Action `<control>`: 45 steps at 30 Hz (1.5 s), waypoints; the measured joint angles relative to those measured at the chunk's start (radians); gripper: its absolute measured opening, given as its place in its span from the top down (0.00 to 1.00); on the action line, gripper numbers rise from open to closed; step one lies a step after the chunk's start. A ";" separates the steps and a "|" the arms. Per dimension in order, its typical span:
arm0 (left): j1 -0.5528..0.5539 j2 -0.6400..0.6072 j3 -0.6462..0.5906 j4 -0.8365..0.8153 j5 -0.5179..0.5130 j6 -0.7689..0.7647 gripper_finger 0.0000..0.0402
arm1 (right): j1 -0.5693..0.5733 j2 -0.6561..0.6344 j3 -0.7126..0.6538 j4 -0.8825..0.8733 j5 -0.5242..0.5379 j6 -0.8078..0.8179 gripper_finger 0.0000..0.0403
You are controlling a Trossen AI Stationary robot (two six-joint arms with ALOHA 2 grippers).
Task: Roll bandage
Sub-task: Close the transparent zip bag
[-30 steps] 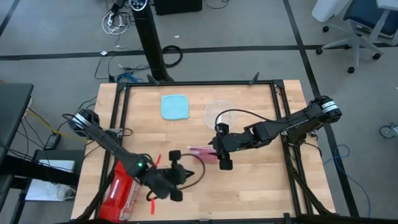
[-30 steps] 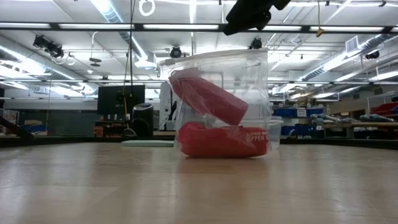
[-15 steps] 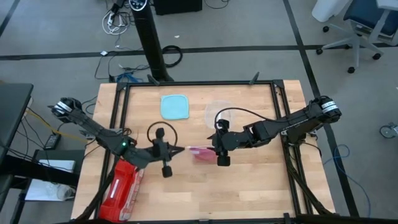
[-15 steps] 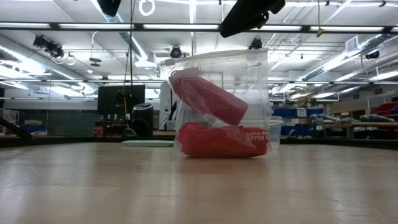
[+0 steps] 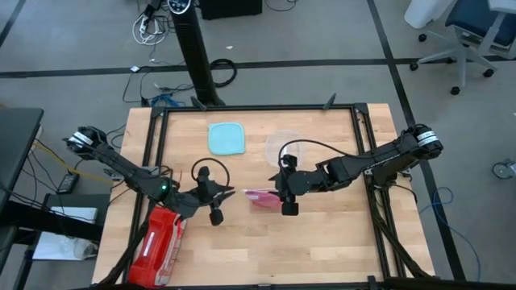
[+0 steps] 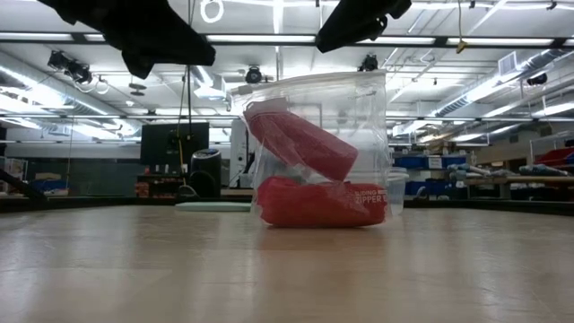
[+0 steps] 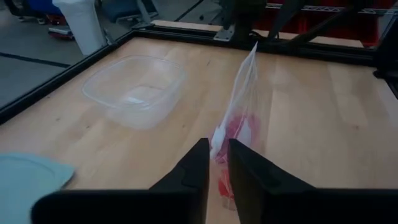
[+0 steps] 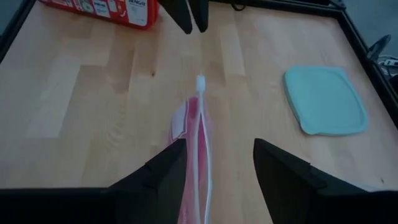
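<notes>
Near the middle of the wooden table (image 5: 322,242), the dusky pink-red fabric bandage (image 6: 300,142) sits as a roll inside a clear plastic zipper bag (image 6: 363,117) that stands upright, leaning over a bright red lump (image 6: 314,205) at the bag's bottom. From above, the bag shows as a thin pink sliver (image 5: 260,196) between my two grippers.

My right gripper (image 5: 284,196) is at the bag's right end, its fingers (image 8: 155,180) spread wide on either side of the bag's top edge, where a small white slider (image 8: 200,81) sits on the zipper line. I cannot tell whether those fingers press the plastic or only flank it.

My left gripper (image 5: 219,197) hovers just to the left of the bag, pointing at its end. Its fingers (image 7: 193,168) stand close together with a narrow gap, and the bag's edge shows through that gap; they look close to the plastic but I cannot tell if they touch it.

Farther back on the table, behind the right gripper, lies a clear, empty-looking plastic container (image 7: 135,90), and to its left a flat light-blue lid (image 5: 226,138). At the table's front left corner lies a glossy red plastic case with white marks (image 5: 159,246), beside my left arm.
</notes>
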 joint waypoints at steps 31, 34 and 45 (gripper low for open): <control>0.075 0.189 -0.066 0.212 0.115 -0.049 0.57 | -0.004 0.022 -0.001 0.121 -0.068 -0.042 0.56; 0.096 0.246 -0.066 0.280 0.133 -0.033 0.57 | -0.005 0.024 -0.001 0.115 -0.068 -0.042 0.56; 0.126 0.376 -0.064 0.469 0.202 0.009 0.57 | -0.005 0.024 -0.001 0.105 -0.062 -0.042 0.57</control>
